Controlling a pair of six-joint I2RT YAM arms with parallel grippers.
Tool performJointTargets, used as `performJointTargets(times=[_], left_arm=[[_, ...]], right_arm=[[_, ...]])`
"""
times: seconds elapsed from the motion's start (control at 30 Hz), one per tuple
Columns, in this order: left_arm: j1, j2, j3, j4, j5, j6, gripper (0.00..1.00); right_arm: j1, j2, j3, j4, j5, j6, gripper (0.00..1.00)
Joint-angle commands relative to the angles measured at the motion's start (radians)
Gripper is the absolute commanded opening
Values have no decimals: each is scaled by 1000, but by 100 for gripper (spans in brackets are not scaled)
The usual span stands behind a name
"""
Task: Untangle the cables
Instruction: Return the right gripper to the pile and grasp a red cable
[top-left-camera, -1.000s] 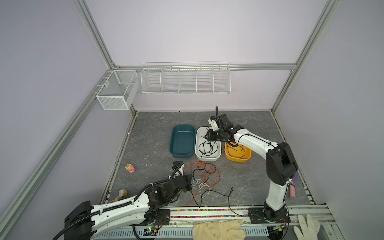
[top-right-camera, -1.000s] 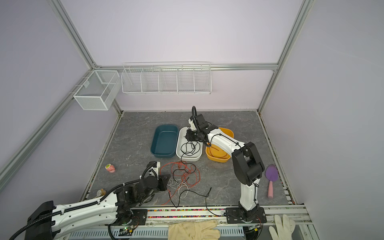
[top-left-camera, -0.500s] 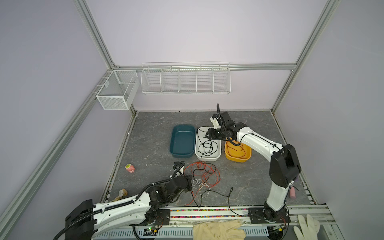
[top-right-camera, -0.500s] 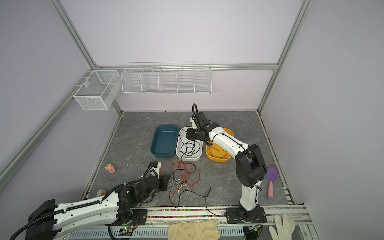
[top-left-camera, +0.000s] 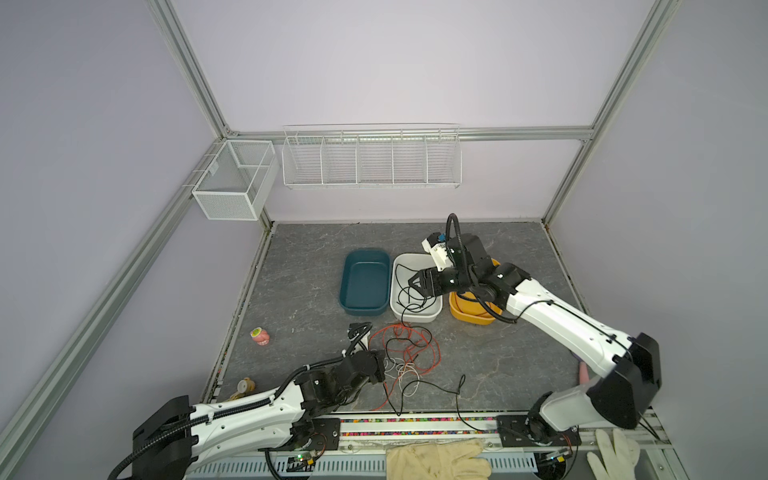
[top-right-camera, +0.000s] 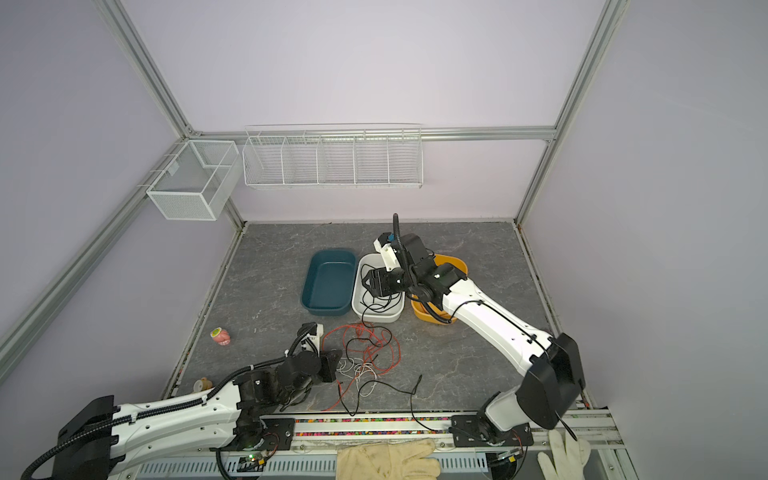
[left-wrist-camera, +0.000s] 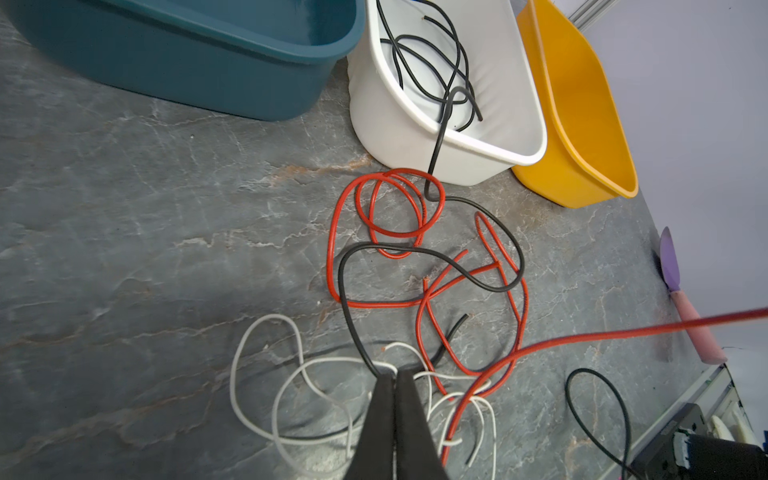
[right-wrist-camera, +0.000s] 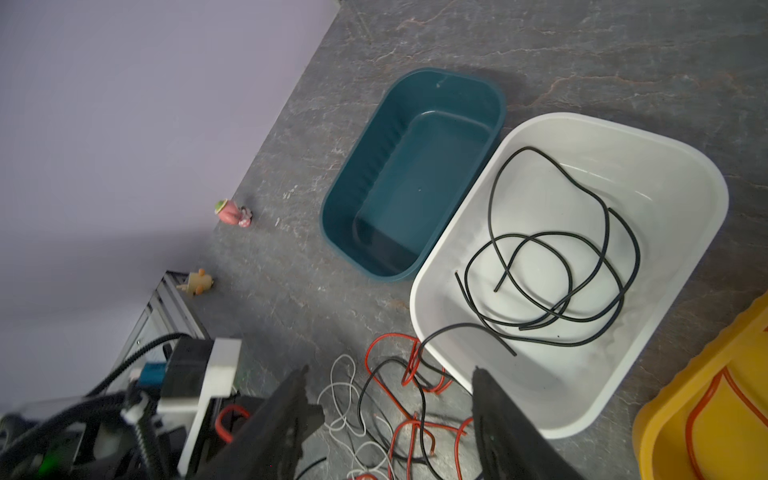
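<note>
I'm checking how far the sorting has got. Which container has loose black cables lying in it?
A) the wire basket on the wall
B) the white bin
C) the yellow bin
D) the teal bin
B: in the right wrist view, the black cables lie looped inside the white bin, while the teal bin beside it holds none.
</note>
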Motion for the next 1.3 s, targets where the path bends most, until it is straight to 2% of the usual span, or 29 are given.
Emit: performJointTargets(times=[0.0,0.1,0.33,0.5,0.63,0.67,0.83,1.0,1.1,1.27], left_arm=[[3,18,48,3,10,17,0],[3,29,63,-1,14,24,0],[3,18,71,5,18,33,0],[2,19,79,5,32,37,0],[2,21,83,14,41,39,0],[3,23,82,18,43,40,0],[2,38,88,29,53,51,0],[2,42,101,19,50,64,0],[3,36,109,12,34,74,5],[3,17,138,-10,27,104,26]], right_arm=[[14,-123,-95,28,-32,-54,70],[28,-230,-202,39,-80,-81,75],[53,-362,-439,95,-121,-72,76],[84,-343,-528,214,-198,-44,76],[137,-298,-534,248,-158,-64,73],[146,-282,-532,257,-159,-67,70],[175,-223,-504,256,-114,-85,42],[179,-250,-501,240,-19,-80,17],[179,-270,-486,211,31,-80,7],[178,-300,-443,142,139,-74,7]])
